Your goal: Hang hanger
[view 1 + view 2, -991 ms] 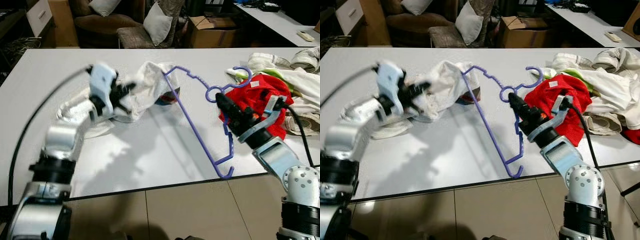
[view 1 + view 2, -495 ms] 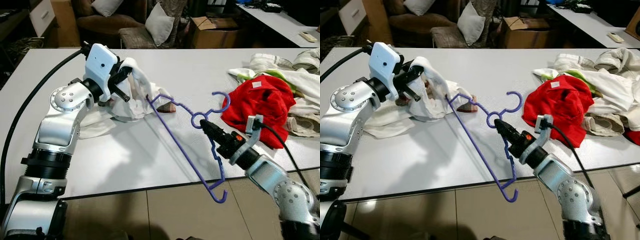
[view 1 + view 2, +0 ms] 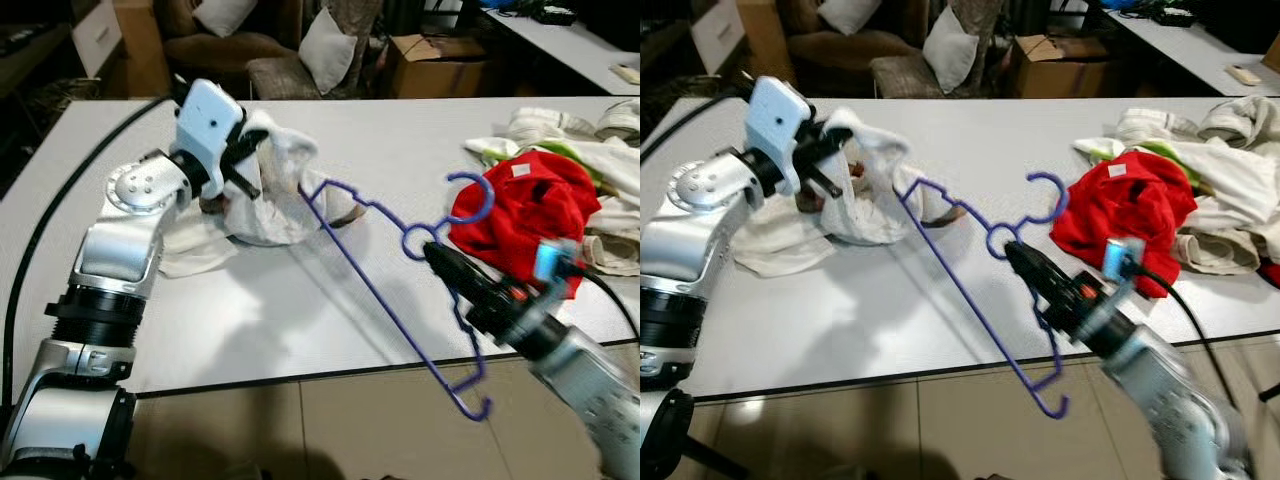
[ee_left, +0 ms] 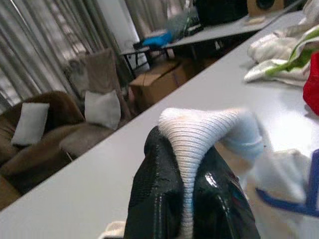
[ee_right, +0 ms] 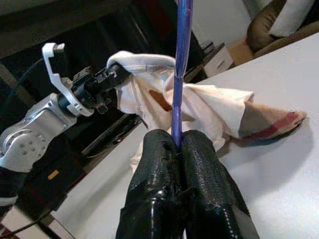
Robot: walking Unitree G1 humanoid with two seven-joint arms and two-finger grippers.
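A purple plastic hanger [image 3: 390,290] slants over the white table [image 3: 300,330], its hook [image 3: 470,197] near the red garment and one end past the table's front edge. My right gripper [image 3: 438,255] is shut on the hanger just below the hook; the right wrist view shows its fingers [image 5: 164,199] pinching the purple bar [image 5: 179,69]. My left gripper [image 3: 245,165] is shut on the ribbed collar of a white garment [image 3: 275,190], lifting it off the table at the left. In the left wrist view the white collar [image 4: 199,134] sits clamped between the black fingers [image 4: 154,199]. One hanger end touches the garment.
A red garment [image 3: 520,200] and a heap of white and green clothes [image 3: 590,150] lie at the table's right. Behind the table stand a sofa with cushions [image 3: 330,45] and a cardboard box [image 3: 440,65]. Tiled floor [image 3: 300,430] lies before the table's front edge.
My right gripper has swung the hanger, its lower end now further right and past the table edge. My left gripper has kept its hold on the raised white garment. The camera shifted.
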